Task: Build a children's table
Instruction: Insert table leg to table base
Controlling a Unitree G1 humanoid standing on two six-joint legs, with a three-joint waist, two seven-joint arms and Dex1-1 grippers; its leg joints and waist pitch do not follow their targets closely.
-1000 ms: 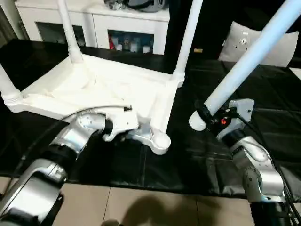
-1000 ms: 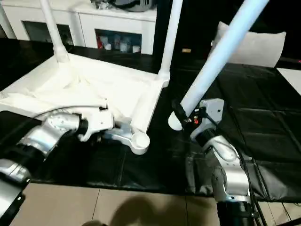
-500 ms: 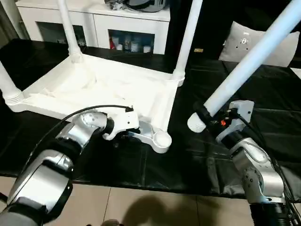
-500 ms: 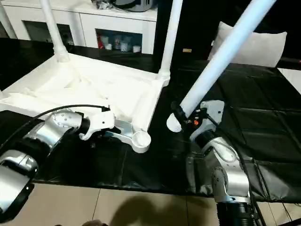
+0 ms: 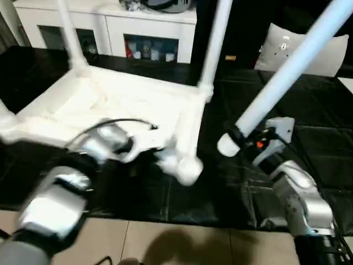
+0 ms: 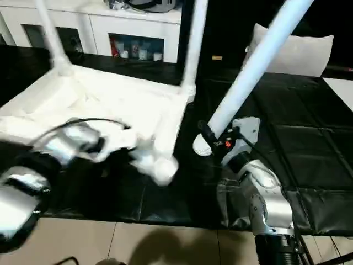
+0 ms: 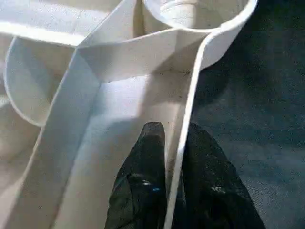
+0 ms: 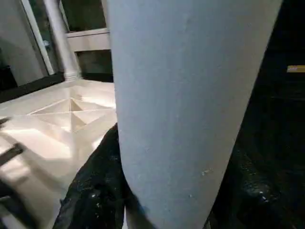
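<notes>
Head views: the upturned table top (image 5: 138, 102) lies on black sheeting (image 5: 309, 127) over pale floor tiles (image 5: 165, 243), a white cabinet (image 5: 127, 27) behind (contents unreadable). Left wrist: the left gripper (image 7: 174, 181) pinches the top's rim. Right wrist: the right gripper (image 5: 238, 135) clasps a loose leg (image 8: 190, 95).

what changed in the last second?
The left gripper closed onto the tabletop's edge wall by the empty corner socket, one finger on each side. The right gripper kept holding the loose leg. Three legs stayed standing in their sockets.
</notes>
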